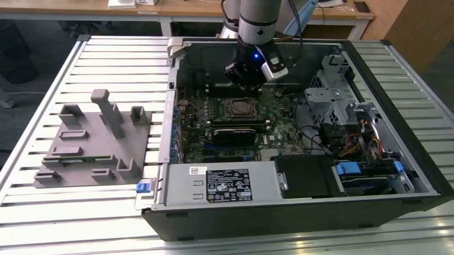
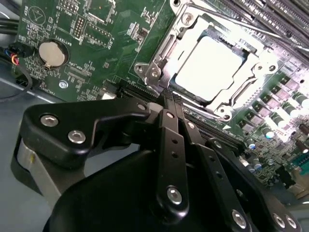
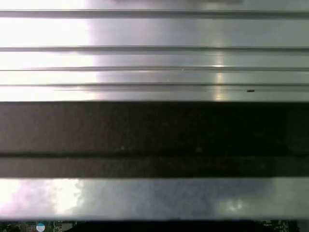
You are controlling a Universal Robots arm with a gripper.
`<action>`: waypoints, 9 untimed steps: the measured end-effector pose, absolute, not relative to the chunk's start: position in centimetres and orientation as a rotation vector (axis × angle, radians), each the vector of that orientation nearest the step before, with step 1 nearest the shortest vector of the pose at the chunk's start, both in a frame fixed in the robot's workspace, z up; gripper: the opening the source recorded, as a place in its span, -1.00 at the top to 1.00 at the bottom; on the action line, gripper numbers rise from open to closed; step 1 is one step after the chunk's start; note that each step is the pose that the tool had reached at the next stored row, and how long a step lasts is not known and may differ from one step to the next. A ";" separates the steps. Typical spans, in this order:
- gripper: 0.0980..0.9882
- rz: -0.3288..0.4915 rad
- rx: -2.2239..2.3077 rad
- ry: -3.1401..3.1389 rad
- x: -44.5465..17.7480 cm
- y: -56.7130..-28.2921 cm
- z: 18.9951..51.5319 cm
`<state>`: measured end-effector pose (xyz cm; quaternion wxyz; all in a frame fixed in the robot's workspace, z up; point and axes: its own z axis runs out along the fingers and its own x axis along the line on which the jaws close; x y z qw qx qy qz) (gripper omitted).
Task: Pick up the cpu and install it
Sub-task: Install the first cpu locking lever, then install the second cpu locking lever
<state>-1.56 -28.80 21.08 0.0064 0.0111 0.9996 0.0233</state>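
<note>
In the second wrist view the cpu [image 2: 207, 63], a flat square chip with a pale silver top, lies inside the metal-rimmed socket frame [image 2: 159, 67] on the green motherboard [image 2: 96, 43]. My gripper [image 2: 170, 100] hovers just beside the socket. Its black fingers [image 2: 166, 135] are pressed together with nothing between them. In the exterior view my gripper [image 1: 245, 84] hangs inside the open computer case, a little beyond the socket [image 1: 241, 108].
The open case [image 1: 298, 212] lies on a ribbed metal table [image 1: 106, 64]. A grey plastic fixture [image 1: 92, 143] with a green memory stick [image 1: 80, 158] sits at the exterior view's left. Drive cage [image 1: 333, 101], cables and power supply [image 1: 223, 183] crowd the case.
</note>
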 end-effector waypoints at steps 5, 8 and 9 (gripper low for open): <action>0.98 0.073 0.035 3.128 -1.6 -28.9 21.1; 0.98 0.073 0.035 3.128 -1.6 -29.0 21.1; 0.98 0.073 0.035 3.128 -1.6 -29.0 21.1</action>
